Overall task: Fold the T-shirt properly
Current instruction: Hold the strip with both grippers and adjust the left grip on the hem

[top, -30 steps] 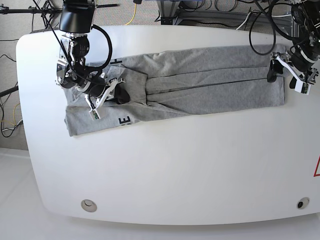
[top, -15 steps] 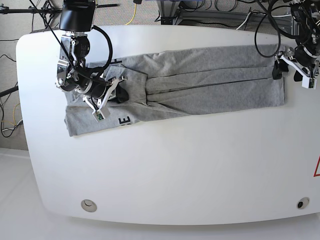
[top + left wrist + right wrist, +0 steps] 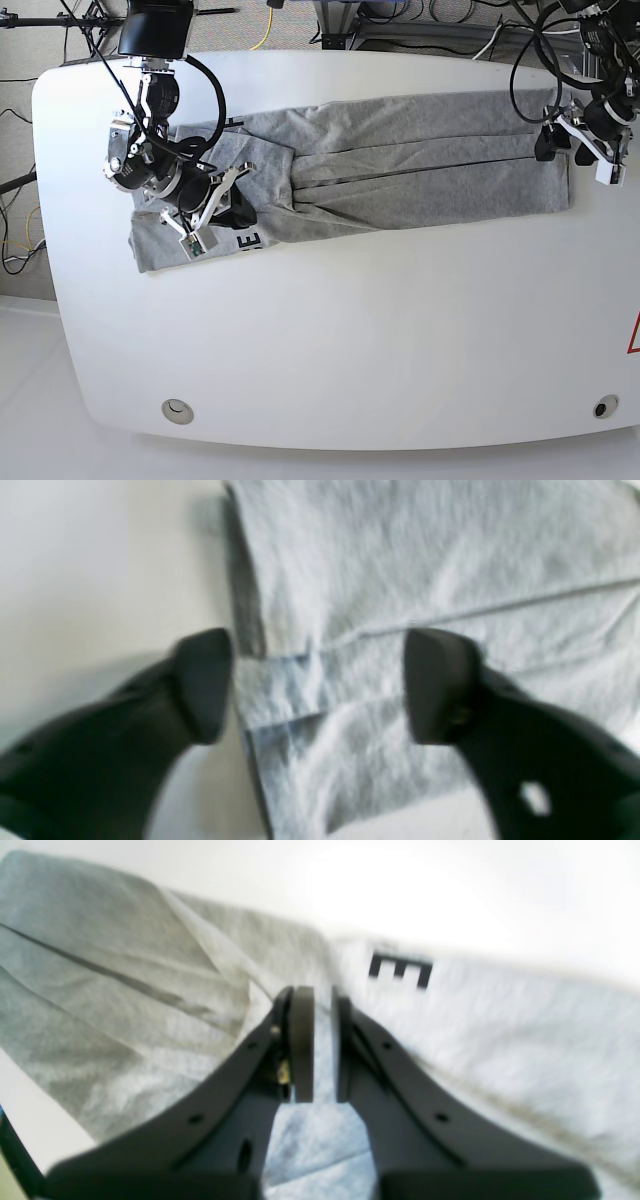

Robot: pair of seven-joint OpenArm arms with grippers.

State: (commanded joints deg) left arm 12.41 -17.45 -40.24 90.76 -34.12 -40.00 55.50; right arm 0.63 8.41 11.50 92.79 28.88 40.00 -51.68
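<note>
Since a second ago, the right gripper (image 3: pixel 238 208) has slid lower over the T-shirt (image 3: pixel 400 165), nearer its black lettering (image 3: pixel 249 241), jaws nearly shut with grey cloth beneath them. Across the white table (image 3: pixel 350 340), the left gripper (image 3: pixel 560 140) has lifted slightly, spread wide over the shirt's far edge.

free: bare front half of white rounded table (image 3: pixel 350 340) | blocked: long grey cotton T-shirt (image 3: pixel 400 165) spans back strip | black cables (image 3: pixel 530 60) crowd far-right corner
</note>
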